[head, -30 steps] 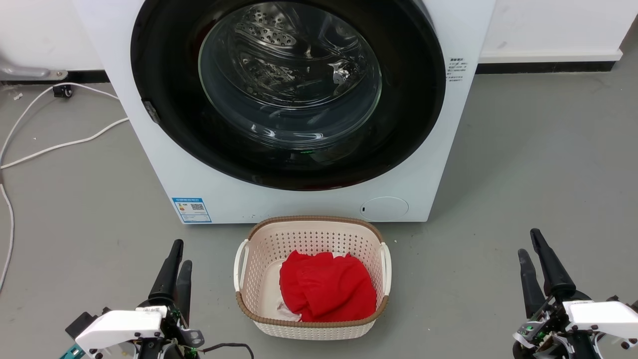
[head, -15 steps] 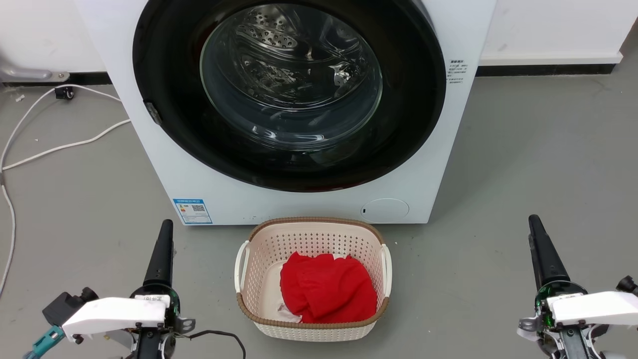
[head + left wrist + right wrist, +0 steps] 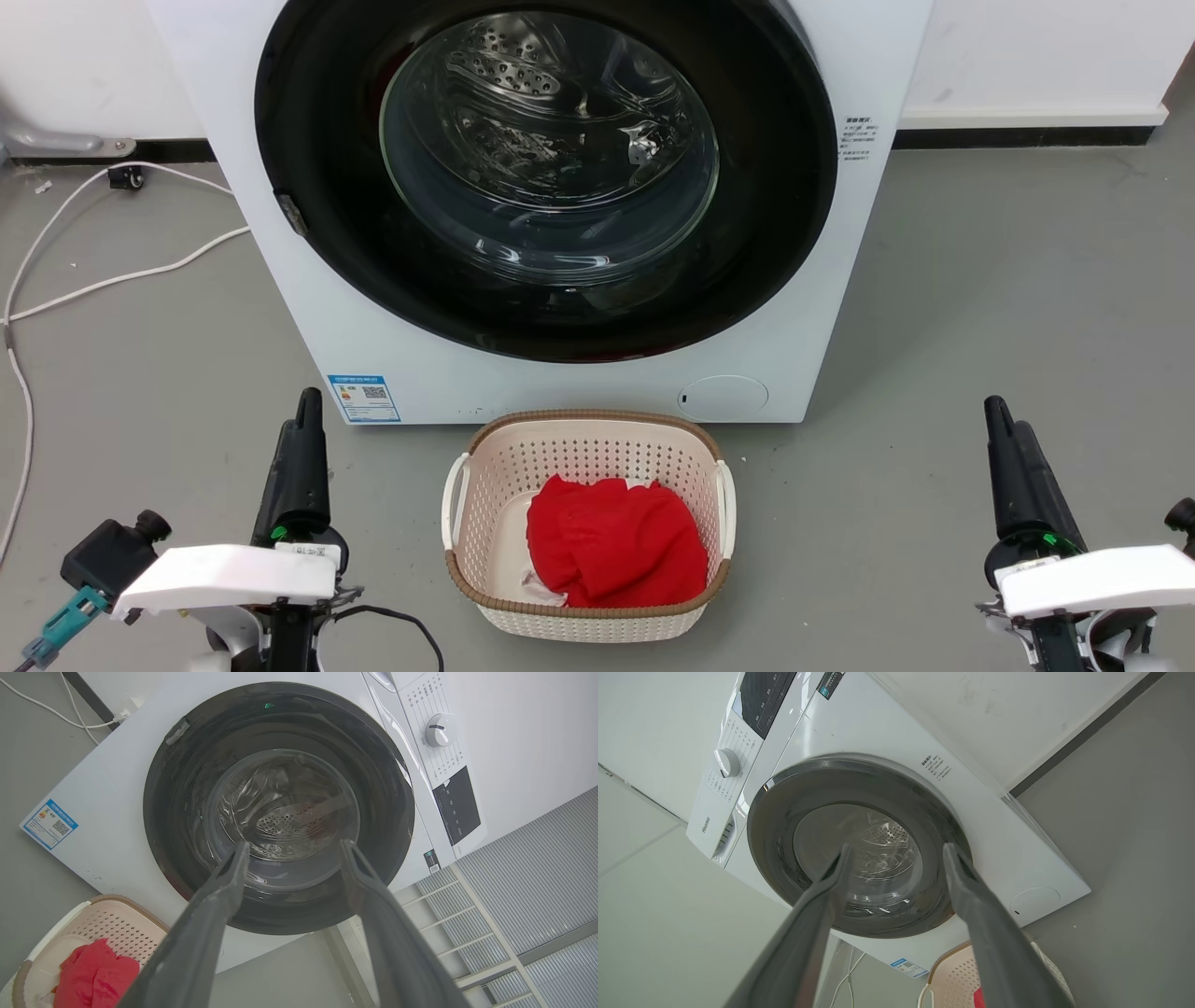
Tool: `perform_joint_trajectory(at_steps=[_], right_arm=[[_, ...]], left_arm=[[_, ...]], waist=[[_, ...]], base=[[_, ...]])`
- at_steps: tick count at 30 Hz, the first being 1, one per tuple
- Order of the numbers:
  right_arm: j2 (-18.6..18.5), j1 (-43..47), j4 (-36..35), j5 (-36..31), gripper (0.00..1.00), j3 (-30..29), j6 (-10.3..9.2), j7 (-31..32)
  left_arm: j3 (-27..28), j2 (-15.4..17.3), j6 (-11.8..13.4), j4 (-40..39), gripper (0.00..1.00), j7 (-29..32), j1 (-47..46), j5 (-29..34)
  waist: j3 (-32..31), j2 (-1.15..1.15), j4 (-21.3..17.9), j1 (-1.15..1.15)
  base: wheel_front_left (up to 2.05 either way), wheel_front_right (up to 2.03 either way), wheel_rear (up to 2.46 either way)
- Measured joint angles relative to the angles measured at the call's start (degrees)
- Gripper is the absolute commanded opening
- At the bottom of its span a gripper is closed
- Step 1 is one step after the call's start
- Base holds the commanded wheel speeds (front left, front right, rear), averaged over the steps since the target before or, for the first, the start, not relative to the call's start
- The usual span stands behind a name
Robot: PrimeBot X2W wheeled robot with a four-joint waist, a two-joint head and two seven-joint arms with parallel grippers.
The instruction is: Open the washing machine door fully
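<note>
The washing machine door (image 3: 549, 149), a glossy black disc with a clear glass bowl at its centre, lies flat against the white machine front, with its hinge (image 3: 290, 214) on the left. It also fills the middle of the left wrist view (image 3: 280, 807) and the right wrist view (image 3: 859, 830). My left gripper (image 3: 306, 411) hovers high above the floor, left of the basket and well short of the door. Its fingers stand apart with nothing between them (image 3: 294, 843). My right gripper (image 3: 1004, 415) hovers to the right, equally far back, also open and holding nothing (image 3: 896, 846).
A cream laundry basket (image 3: 588, 429) holding a red cloth (image 3: 611, 541) sits on the grey floor just before the machine. White cables (image 3: 112, 275) trail over the floor at the left. A small round white flap (image 3: 723, 396) sits at the machine's lower right.
Both grippers have moved up a little and rolled at the wrist, so their fingers now line up edge-on in the head view. The head camera has shifted slightly. The door has not moved.
</note>
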Motion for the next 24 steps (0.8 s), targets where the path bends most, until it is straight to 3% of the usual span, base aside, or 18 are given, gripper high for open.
perform_joint_trajectory(at_steps=[10, 24], right_arm=[[0.04, 0.87, -1.31, -12.71, 1.0, 1.33, 0.0, -1.66], [0.07, 1.68, -2.44, -24.2, 1.0, 2.02, 0.0, -1.99]], left_arm=[[-0.77, 0.07, -0.01, -0.81, 1.0, -1.82, 0.24, 10.95], [-1.22, 0.97, -0.02, 0.41, 1.0, -3.87, 0.73, 25.35]], waist=[[-0.22, 0.0, -0.17, 0.0], [-0.35, 0.0, -0.63, 0.0]], base=[[0.0, 0.0, 0.0], [0.0, 0.0, 0.0]])
